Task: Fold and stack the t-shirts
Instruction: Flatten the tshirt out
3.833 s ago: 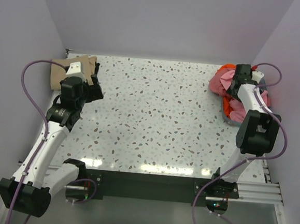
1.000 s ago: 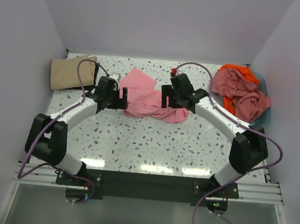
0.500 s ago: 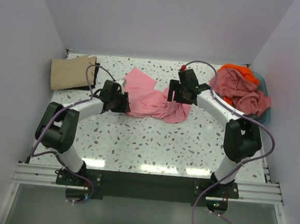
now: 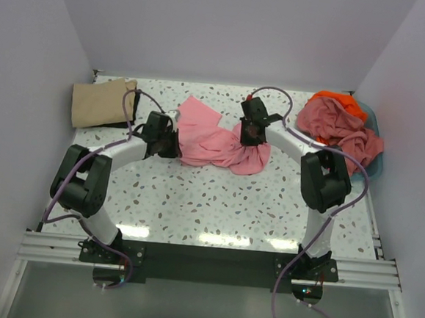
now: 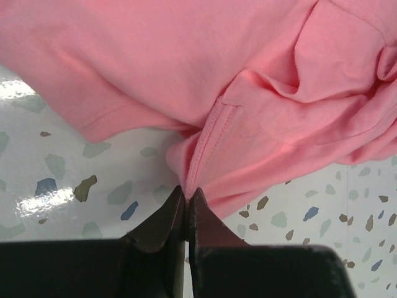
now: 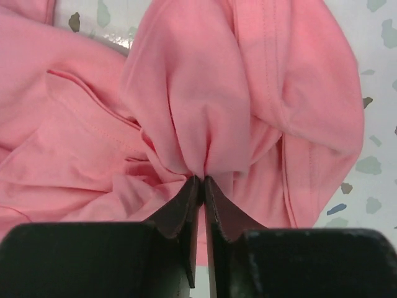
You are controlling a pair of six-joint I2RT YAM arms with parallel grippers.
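Left gripper (image 5: 187,194): the fingers are pressed together, and a seamed edge of the pink shirt (image 4: 214,141) is pinched at their tips, low over the table (image 4: 217,196).
Right gripper (image 6: 201,181): the fingers are closed on a gathered fold of the same shirt, which is bunched up just ahead of the tips.
Pink shirt: it is laid crumpled on the table between the two grippers and is held at both sides. One flat corner is spread out beyond the left gripper.
Tan shirt (image 4: 99,104): it is folded flat, to the left of the left gripper and a little beyond it, apart from it.
Other shirts: a dusty pink shirt (image 4: 340,132) and an orange shirt (image 4: 340,101) are heaped in a basket (image 4: 375,122), to the right of the right gripper.
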